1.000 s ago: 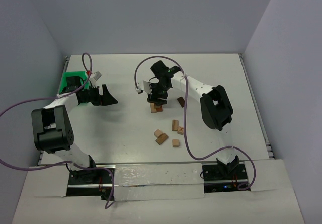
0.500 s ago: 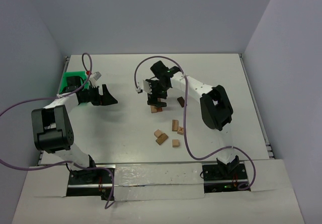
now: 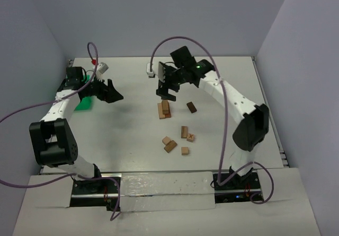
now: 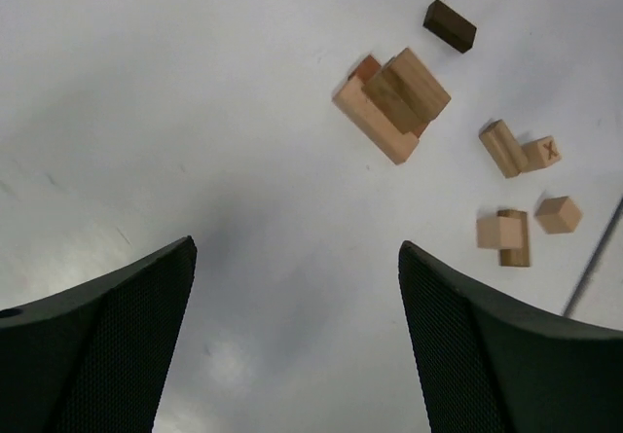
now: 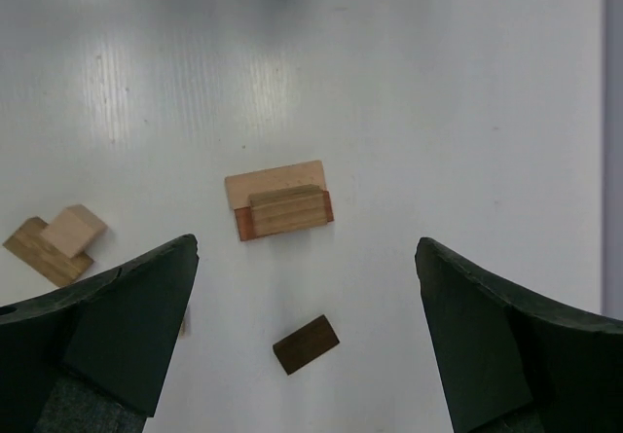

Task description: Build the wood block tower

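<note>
Near the middle of the white table (image 3: 127, 135), the tower (image 3: 164, 109) is only a low stack: a pale bar and a reddish-brown block lie side by side, with a tan bar resting on top of them. Above and just behind it hangs the right gripper (image 3: 166, 91), its jaws spread wide, holding nothing and clear of the stack. To the right of the stack, apart from it, lies the dark brown block (image 3: 191, 107). Nearer the arm bases sit the loose pieces: a short bar (image 3: 184, 131) just beside the X-marked cube (image 3: 190, 137), a pair of blocks (image 3: 169, 143) pressed together, and a lone small cube (image 3: 184, 150). Far to the left, the left gripper (image 3: 115, 90) hovers over bare table, well apart from every block, its fingers likewise spread and empty. A green tray (image 3: 82, 104) shows partly beneath the left arm.
</note>
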`<act>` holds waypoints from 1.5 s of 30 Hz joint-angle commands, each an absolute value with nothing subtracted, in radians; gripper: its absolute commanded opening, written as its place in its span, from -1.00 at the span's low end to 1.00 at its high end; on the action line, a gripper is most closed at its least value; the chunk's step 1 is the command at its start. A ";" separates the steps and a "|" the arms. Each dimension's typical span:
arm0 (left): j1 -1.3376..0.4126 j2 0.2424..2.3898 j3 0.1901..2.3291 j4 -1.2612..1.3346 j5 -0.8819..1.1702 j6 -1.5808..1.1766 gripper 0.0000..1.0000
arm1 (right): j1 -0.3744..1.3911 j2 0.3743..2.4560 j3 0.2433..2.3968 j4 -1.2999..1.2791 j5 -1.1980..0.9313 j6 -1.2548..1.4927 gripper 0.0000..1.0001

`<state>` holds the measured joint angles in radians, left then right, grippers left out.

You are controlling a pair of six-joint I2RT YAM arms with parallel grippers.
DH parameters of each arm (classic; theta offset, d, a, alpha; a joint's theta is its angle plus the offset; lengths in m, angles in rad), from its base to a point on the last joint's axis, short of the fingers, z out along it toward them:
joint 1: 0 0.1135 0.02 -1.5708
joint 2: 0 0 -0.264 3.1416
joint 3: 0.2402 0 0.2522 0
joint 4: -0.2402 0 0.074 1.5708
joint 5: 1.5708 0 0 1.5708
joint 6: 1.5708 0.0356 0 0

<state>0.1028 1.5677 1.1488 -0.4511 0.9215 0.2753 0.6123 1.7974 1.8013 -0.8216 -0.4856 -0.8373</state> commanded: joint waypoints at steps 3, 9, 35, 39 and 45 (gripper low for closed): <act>-0.170 1.521 1.339 -0.694 0.907 0.727 0.87 | 0.479 1.560 1.573 -0.759 -0.616 -0.653 0.99; -0.570 1.603 1.377 -0.826 0.710 1.064 0.81 | 0.318 1.376 1.304 -0.715 -0.688 -0.558 0.99; -0.942 1.844 1.208 -0.657 0.591 1.173 0.58 | -0.053 1.244 0.914 -0.652 -0.710 -0.552 0.99; -0.944 1.854 1.194 -0.617 0.594 1.158 0.60 | -0.056 1.261 0.913 -0.659 -0.736 -0.563 0.99; -0.946 1.858 1.182 -0.594 0.581 1.169 0.59 | -0.058 1.272 0.904 -0.658 -0.742 -0.568 0.99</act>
